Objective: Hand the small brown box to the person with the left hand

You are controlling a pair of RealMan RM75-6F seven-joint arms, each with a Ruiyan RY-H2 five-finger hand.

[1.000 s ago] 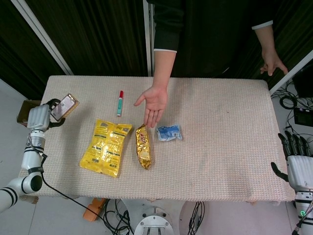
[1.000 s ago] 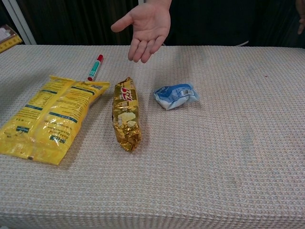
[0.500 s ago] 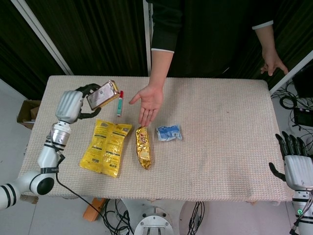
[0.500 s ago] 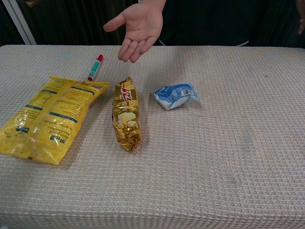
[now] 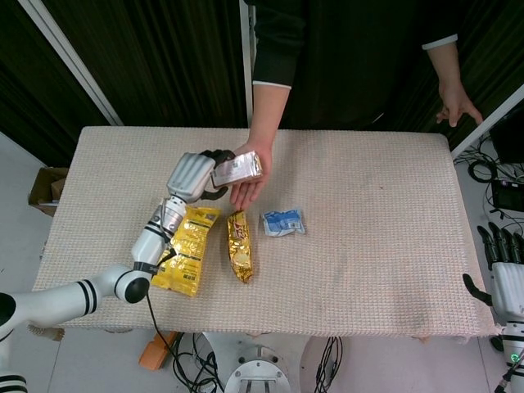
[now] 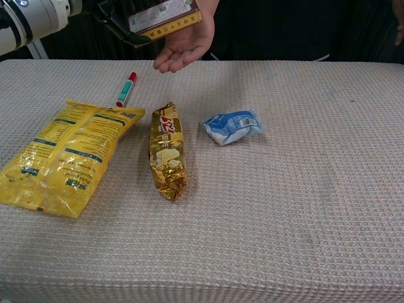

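Observation:
My left hand holds the small brown box above the table's back part, with the box lying over the person's upturned palm. In the chest view the box shows at the top edge, gripped from the left by my left hand, right above the person's open palm. Whether the box touches the palm I cannot tell. My right hand hangs off the table's right front corner, fingers apart and holding nothing.
On the white woven table lie a yellow bag, a gold snack packet, a blue-white packet and a red-capped marker. The person stands behind the far edge, their other hand at the back right.
My left hand has carried the brown box rightwards from the table's left edge to over the person's palm. The palm has drawn back slightly. My right hand has sunk a little lower.

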